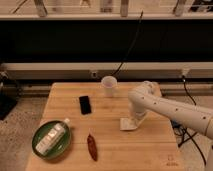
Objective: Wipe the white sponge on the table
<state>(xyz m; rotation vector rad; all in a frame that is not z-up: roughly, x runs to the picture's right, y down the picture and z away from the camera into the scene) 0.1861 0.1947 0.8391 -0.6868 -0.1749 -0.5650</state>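
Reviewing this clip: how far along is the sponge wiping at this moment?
Done: the gripper has reached the sponge and sits on top of it, the sponge flat on the table. In hand: the wipe itself, the arm pressing down at the table's right-centre. Left: how much stroke remains cannot be told; the sponge is not yet released.

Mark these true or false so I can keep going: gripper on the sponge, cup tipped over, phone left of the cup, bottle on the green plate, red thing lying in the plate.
1. The gripper is down at the white sponge, right of the table centre. True.
2. The white cup is tipped over. False: it stands upright near the far edge.
3. The black phone lies left of the cup. True.
4. The white bottle lies on the green plate. True.
5. The red thing lies in the plate. False: it is on the wood, right of it.
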